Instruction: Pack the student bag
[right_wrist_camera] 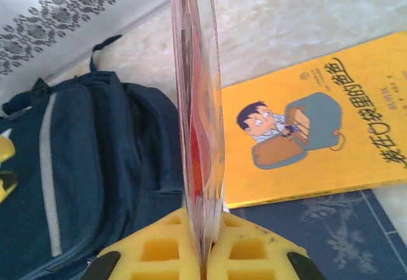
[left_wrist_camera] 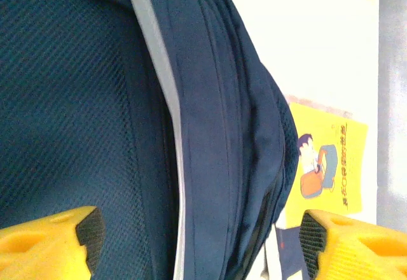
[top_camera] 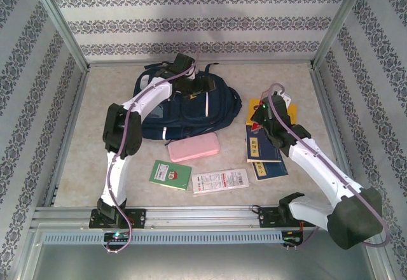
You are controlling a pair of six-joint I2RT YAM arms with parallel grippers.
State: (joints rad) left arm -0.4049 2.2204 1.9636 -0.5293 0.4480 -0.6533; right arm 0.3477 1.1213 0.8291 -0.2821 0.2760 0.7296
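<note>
The student bag point(top_camera: 191, 111), navy with a pale stripe, lies at the back middle of the table. My left gripper point(top_camera: 191, 84) hovers over its top end. In the left wrist view the left gripper point(left_wrist_camera: 200, 248) is open, with its yellow fingers point(left_wrist_camera: 48, 242) wide apart on either side of a zipped fold of the bag point(left_wrist_camera: 210, 140). My right gripper point(right_wrist_camera: 206, 254) is shut on a thin clear plastic pouch with some red, held upright and edge-on just right of the bag point(right_wrist_camera: 95, 165). From above, the right gripper point(top_camera: 264, 118) sits over the books.
A yellow picture book point(top_camera: 284, 111) and dark blue books point(top_camera: 264, 156) lie at the right. A pink pencil case point(top_camera: 194, 146), a green notebook point(top_camera: 170, 174) and a white leaflet point(top_camera: 220, 181) lie in front of the bag. Patterned walls enclose the table.
</note>
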